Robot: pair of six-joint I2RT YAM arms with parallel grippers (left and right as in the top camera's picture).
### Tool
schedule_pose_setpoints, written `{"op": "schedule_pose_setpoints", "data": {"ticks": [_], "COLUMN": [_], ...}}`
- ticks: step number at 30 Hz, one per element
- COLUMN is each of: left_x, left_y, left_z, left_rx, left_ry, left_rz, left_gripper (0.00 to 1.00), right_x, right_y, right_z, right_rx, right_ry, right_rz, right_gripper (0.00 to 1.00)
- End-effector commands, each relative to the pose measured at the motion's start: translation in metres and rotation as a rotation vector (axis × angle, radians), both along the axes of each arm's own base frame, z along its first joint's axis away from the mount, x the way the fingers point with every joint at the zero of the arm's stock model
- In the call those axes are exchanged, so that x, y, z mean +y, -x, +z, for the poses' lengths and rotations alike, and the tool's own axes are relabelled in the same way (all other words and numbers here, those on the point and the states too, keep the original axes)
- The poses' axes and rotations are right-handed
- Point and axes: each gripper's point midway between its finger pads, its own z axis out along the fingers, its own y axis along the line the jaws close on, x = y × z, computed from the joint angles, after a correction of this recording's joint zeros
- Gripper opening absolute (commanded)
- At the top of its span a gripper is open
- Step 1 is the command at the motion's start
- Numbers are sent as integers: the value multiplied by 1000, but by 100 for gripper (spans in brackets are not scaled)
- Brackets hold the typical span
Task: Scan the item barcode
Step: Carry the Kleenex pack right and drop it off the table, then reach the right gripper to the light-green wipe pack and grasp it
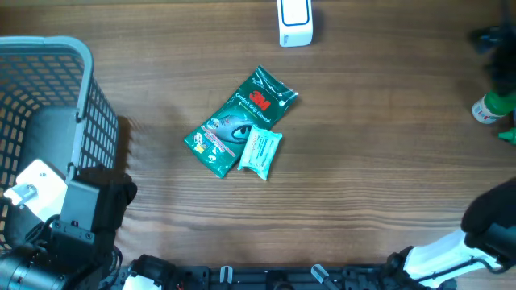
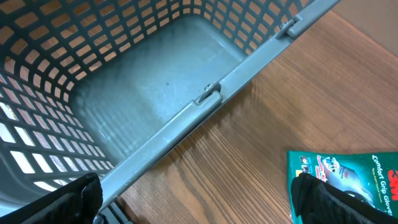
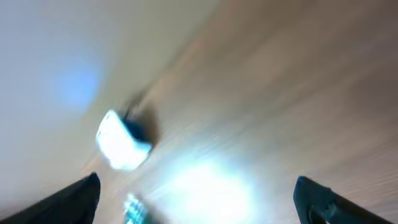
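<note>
A green 3M glove pack (image 1: 240, 121) lies flat mid-table, with a small pale teal packet (image 1: 260, 151) against its lower right edge. The white barcode scanner (image 1: 294, 22) stands at the far edge. My left gripper (image 2: 199, 208) is open over the basket's edge, and the glove pack's corner shows by the right finger (image 2: 329, 202). The right wrist view is badly blurred. There my right gripper (image 3: 199, 205) is open with nothing between its dark fingers (image 3: 74, 199), and the scanner (image 3: 121, 146) shows as a white blob ahead.
A grey mesh basket (image 1: 89, 97) fills the left side, and its rim (image 2: 211, 96) crosses the left wrist view. A green and white bottle (image 1: 493, 106) and a small green item sit at the right edge. The left arm (image 1: 81, 217) and right arm (image 1: 484, 234) are at the near corners.
</note>
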Motion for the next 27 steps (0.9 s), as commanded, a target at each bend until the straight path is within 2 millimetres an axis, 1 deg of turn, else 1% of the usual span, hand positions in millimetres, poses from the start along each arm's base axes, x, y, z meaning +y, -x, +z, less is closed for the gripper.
{"op": "schedule_pose_setpoints", "data": {"ticks": [1, 2, 3, 4, 5, 6, 7, 8, 10, 11, 12, 13, 14, 15, 16, 17, 18, 19, 20, 21, 22, 23, 24, 26, 27], "left_x": [3, 3, 3, 3, 3, 3, 3, 3, 3, 3, 3, 3, 3, 3, 3, 3, 3, 3, 3, 3, 3, 3, 3, 3, 3], "left_y": [1, 1, 1, 1, 1, 1, 1, 1, 1, 1, 1, 1, 1, 1, 1, 1, 1, 1, 1, 1, 1, 1, 1, 1, 1], "left_z": [2, 2, 2, 2, 2, 2, 2, 2, 2, 2, 2, 2, 2, 2, 2, 2, 2, 2, 2, 2, 2, 2, 2, 2, 2], "left_rx": [-14, -14, -14, -14, -14, -14, -14, -14, -14, -14, -14, -14, -14, -14, -14, -14, -14, -14, -14, -14, -14, -14, -14, -14, -14], "left_ry": [-6, -6, -6, -6, -6, -6, -6, -6, -6, -6, -6, -6, -6, -6, -6, -6, -6, -6, -6, -6, -6, -6, -6, -6, -6], "left_rz": [21, 21, 21, 21, 21, 21, 21, 21, 21, 21, 21, 21, 21, 21, 21, 21, 21, 21, 21, 21, 21, 21, 21, 21, 21], "left_gripper": [100, 100, 100, 100, 100, 100, 100, 100, 100, 100, 100, 100, 100, 100, 100, 100, 100, 100, 100, 100, 100, 100, 100, 100, 100], "right_x": [105, 139, 165, 182, 209, 232, 259, 281, 329, 341, 358, 370, 377, 383, 387, 390, 392, 394, 394, 396, 401, 407, 408, 415, 416], "right_y": [-3, 1, 8, 13, 23, 31, 42, 51, 79, 89, 105, 121, 132, 142, 148, 157, 165, 170, 174, 176, 176, 179, 181, 186, 187], "right_z": [3, -3, -13, -21, -32, -38, -46, -53, -77, -85, -101, -117, -129, -141, -150, -165, -178, -185, -189, -189, -188, -185, -185, -187, -191], "right_rx": [17, 50, 113, 161, 222, 260, 296, 323, 401, 440, 496, 557, 597, 630, 649, 686, 732, 763, 770, 748, 693, 646, 637, 610, 592], "right_ry": [-93, -85, -46, -13, 39, 69, 98, 132, 143, 133, 120, 104, 94, 84, 74, 53, 23, 3, 6, 26, 46, 65, 82, 132, 195], "right_rz": [273, 358, 405, 430, 481, 532, 597, 652, 752, 758, 765, 748, 734, 714, 695, 648, 576, 528, 532, 582, 676, 771, 795, 839, 847], "right_gripper": [100, 100, 100, 99, 100, 100, 100, 100, 100, 99, 95, 89, 84, 83, 81, 79, 74, 71, 70, 71, 74, 82, 85, 93, 100]}}
